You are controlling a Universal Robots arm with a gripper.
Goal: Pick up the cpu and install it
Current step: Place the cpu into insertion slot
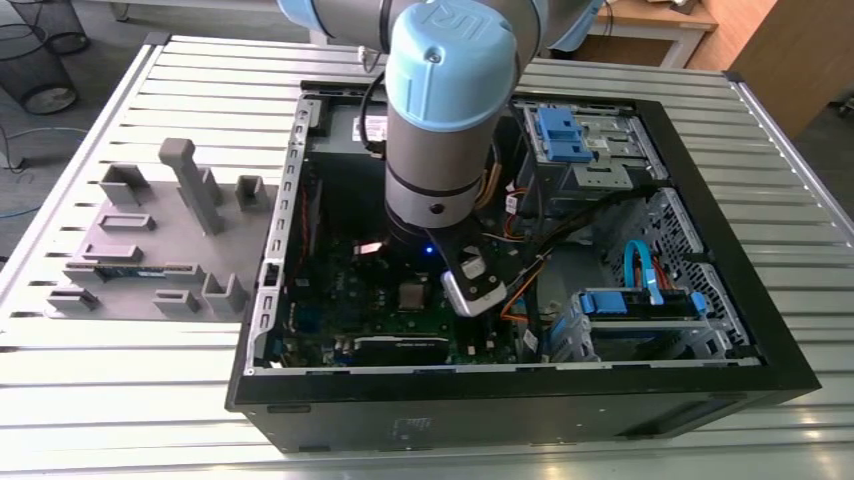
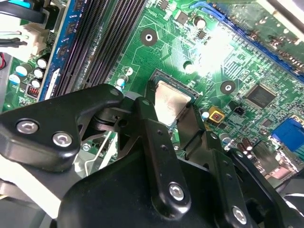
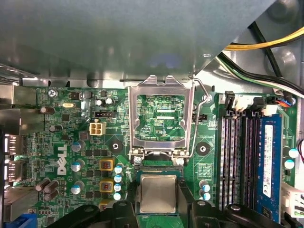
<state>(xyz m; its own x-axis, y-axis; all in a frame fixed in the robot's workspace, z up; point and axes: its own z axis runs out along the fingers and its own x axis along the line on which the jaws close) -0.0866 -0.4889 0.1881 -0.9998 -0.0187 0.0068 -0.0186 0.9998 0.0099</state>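
Claw (image 2: pixel 170 113) straddles the cpu (image 3: pixel 158 194) lying in its socket (image 3: pixel 156 176); whether it grips, I cannot tell. Any tilt or drag risks bent contacts.

cpu (image 3: pixel 158 194) below gripper (image 2: pixel 169 117), motherboard (image 3: pixel 61 142) inside case (image 1: pixel 534 402)
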